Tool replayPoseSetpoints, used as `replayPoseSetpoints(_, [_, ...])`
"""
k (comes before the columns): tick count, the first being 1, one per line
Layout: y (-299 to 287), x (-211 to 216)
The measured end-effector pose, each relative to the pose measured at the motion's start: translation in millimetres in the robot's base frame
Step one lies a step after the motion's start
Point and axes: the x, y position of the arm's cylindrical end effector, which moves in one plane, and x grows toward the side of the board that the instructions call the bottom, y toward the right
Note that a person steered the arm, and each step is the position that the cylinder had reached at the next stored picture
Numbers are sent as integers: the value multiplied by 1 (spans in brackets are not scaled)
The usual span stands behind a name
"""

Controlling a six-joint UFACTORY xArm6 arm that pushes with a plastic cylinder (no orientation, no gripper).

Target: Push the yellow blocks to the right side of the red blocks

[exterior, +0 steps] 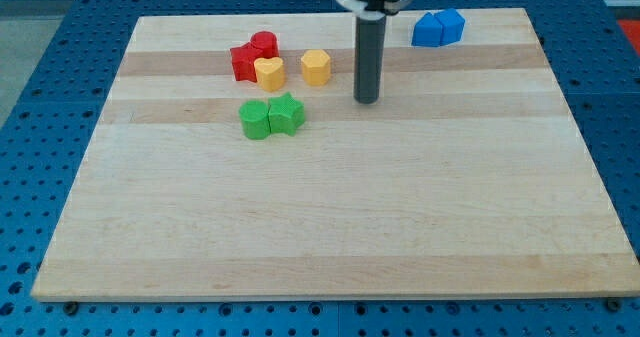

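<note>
We observe a pale wooden board (330,227) resting on a blue perforated table (40,77). Our straight dark rod ends in my tip (367,101), which stands on the board, right of the yellow hexagonal block (315,67) and apart from it. The arm carries no jaws, so nothing is grasped. The yellow heart-shaped block (269,72) touches the right side of the two red blocks (251,55), whose shapes we cannot tell. Two green blocks (272,116) sit together just nearer than the yellow ones. Two blue blocks (439,27) lie at the far right, touching each other.
</note>
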Motion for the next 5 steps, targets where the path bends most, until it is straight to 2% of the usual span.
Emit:
replayPoseSetpoints(3, [-50, -37])
replayPoseSetpoints(5, [-83, -40])
